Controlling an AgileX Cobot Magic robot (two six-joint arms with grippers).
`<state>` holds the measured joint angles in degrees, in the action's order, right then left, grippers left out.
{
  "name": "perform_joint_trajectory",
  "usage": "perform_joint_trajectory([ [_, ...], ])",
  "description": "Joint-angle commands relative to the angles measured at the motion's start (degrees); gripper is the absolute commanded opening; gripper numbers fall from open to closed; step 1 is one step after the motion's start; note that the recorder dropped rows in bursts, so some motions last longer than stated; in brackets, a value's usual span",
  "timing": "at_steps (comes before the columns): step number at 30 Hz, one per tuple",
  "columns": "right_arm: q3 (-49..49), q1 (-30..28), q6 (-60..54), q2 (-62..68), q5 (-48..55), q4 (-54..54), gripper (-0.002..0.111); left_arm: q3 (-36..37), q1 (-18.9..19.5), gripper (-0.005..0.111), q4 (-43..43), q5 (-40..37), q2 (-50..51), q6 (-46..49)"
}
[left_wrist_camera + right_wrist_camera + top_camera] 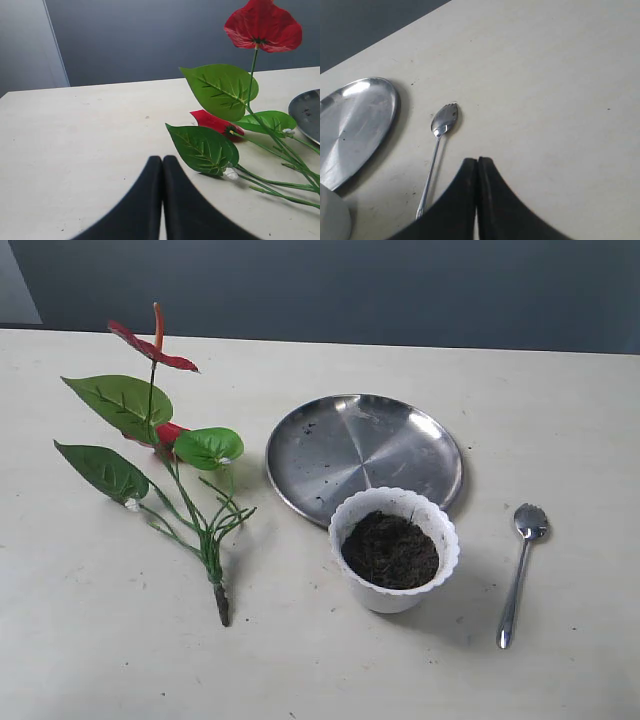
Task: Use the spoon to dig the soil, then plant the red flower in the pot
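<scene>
**Planting job not yet begun: the spoon [518,575] lay untouched beside the pot [392,598].**

On the pale surface [100,660], a steel plate [360,445] sat just behind the white pot. The red flower [125,400] lay well to the left, its stub end toward the camera, and the soil [390,550] filled the pot, apparently undug. The spoon rested to the right of the pot and apart from it, its long axis running near to far with the bowl at the far end. In the right wrist view, its handle end lay just beside the right gripper [477,165], which was pressed together on nothing and looked the nearer arm for the pickup. The left gripper [162,160], likewise closed and empty, faced the flower's leaves. No brand, label or writing was legible.
</scene>
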<state>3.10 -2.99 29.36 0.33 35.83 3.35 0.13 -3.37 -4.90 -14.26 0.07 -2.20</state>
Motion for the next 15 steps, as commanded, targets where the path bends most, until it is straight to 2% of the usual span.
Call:
perform_joint_trajectory([
  [1,-0.21,-0.29,-0.15,-0.33,-0.19,0.48,-0.001,-0.13,0.38,0.001,0.09,0.54,-0.07,-0.25],
  [15,-0.64,-0.29,-0.15,-0.33,-2.42,3.02,-0.001,-0.13,0.38,0.001,0.09,0.54,-0.07,-0.25],
])
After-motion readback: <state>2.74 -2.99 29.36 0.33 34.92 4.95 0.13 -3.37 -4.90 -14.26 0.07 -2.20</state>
